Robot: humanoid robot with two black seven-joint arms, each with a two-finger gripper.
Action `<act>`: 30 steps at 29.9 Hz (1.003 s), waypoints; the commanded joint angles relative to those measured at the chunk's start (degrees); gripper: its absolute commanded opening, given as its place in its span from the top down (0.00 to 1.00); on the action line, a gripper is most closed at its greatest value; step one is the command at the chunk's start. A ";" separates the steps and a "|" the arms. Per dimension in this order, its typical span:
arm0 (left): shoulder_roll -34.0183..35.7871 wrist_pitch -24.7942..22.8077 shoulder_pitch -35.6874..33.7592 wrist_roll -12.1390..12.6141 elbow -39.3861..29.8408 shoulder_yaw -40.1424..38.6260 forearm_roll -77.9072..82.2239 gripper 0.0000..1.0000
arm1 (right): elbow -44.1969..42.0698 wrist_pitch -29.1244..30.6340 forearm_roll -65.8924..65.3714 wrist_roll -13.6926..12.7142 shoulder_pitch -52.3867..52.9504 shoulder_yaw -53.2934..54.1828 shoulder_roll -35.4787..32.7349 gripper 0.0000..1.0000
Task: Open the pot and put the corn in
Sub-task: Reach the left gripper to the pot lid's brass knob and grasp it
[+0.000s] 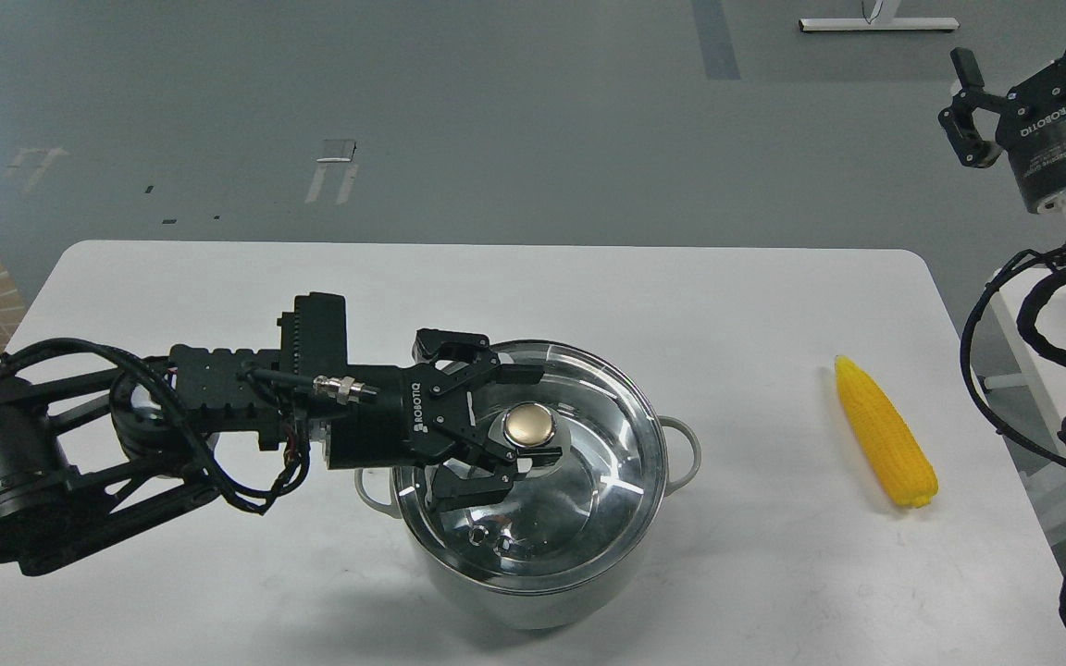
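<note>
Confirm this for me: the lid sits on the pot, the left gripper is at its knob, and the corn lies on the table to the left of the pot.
One detail is wrong. The head view shows the corn lying on the table to the right of the pot, not the left. The rest holds: the lid sits on the pot, and the left gripper is at its knob.

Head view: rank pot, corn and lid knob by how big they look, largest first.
1. pot, widest by far
2. corn, clearly shorter than the pot's width
3. lid knob, smallest, between the left gripper's fingers
</note>
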 commanded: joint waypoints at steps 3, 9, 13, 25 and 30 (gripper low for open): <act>0.16 0.01 0.42 -0.01 0.04 0.09 -0.01 0.38 | 0.05 0.00 0.00 0.00 0.02 -0.03 0.28 0.00; 0.34 0.10 2.09 -0.01 -0.14 0.00 -0.01 0.42 | 0.05 0.00 0.00 0.00 0.02 -0.12 0.46 0.00; 0.42 0.19 2.35 -0.01 -0.31 0.00 -0.01 0.46 | 0.05 0.00 0.08 0.00 0.02 -0.12 0.54 0.00; 0.60 0.36 2.18 -0.01 -2.33 -0.79 -0.01 0.71 | -0.12 0.00 0.08 0.00 0.10 -0.12 0.54 0.00; 1.21 0.10 1.65 -0.01 -5.49 -3.76 -0.01 0.71 | -0.21 0.00 0.08 0.00 0.10 -0.12 0.63 0.00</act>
